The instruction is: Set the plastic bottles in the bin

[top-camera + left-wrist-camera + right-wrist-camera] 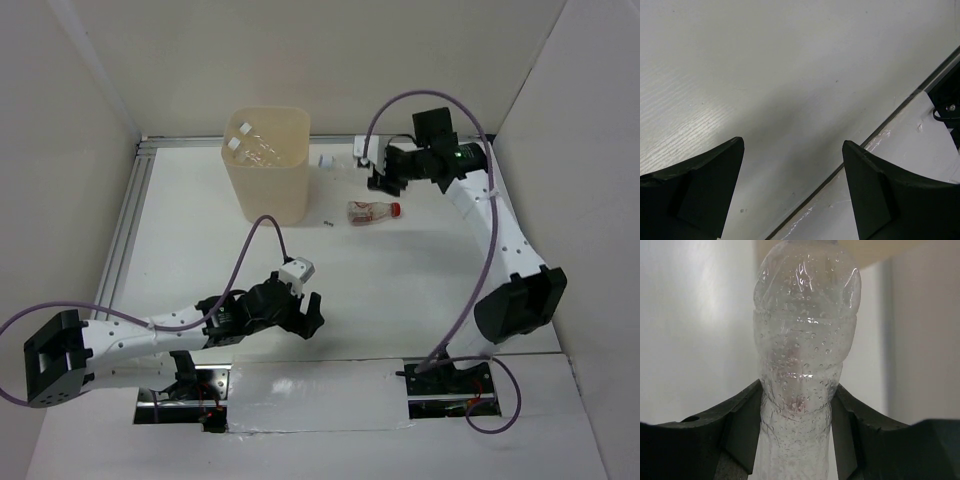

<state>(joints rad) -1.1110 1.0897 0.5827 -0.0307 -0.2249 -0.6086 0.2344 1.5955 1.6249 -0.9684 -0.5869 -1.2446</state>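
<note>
Right wrist view: my right gripper [797, 390] pinches the clear crinkled plastic bottle [805, 330] from both sides, to the right of the tall cream translucent bin [268, 195]. Advised: grip without crushing, lift above the rim, then release.

Likely a robot lab: white panels [70, 150] enclose the table [400, 290].

Clear bottle [805, 340] btwn right fingers [735, 440]: see-thru, crinkled, speckled w/ tiny droplets; fingers matte black. Left fingers [700, 190] black too, white table [790, 75] below them w/ faint streaky grain. Bin [268, 190] cream-beige. Bottle w/ red cap [372, 211]: reddish label. Cables [265, 225] purple.
</note>
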